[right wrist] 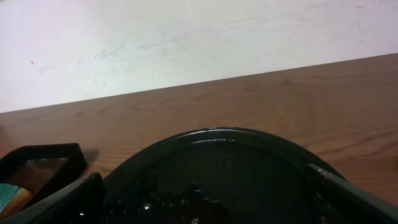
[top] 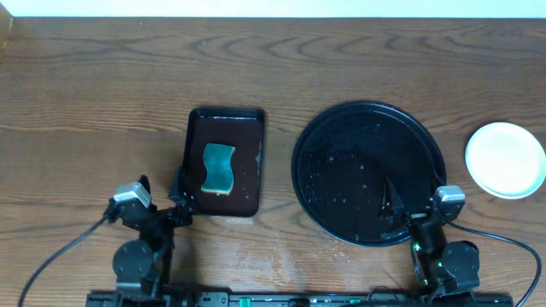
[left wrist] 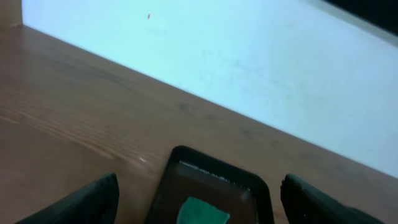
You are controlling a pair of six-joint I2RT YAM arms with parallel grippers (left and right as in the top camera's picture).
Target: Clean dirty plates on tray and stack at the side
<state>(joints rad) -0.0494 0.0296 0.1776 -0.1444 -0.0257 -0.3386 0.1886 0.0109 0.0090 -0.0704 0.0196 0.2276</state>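
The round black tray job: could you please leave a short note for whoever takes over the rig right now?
Left tool: open, empty, at the near edge of the rectangular tray; sponge lies in it.
Right tool: open, empty, at the near rim of the round tray.
Done: round tray holds no plates; a white plate sits on the tabletop to its right.
Left: check whether others are stacked beneath it; not visible.

Teal sponge [top: 218,168] in seemingly wet rectangular tray [top: 245,136]
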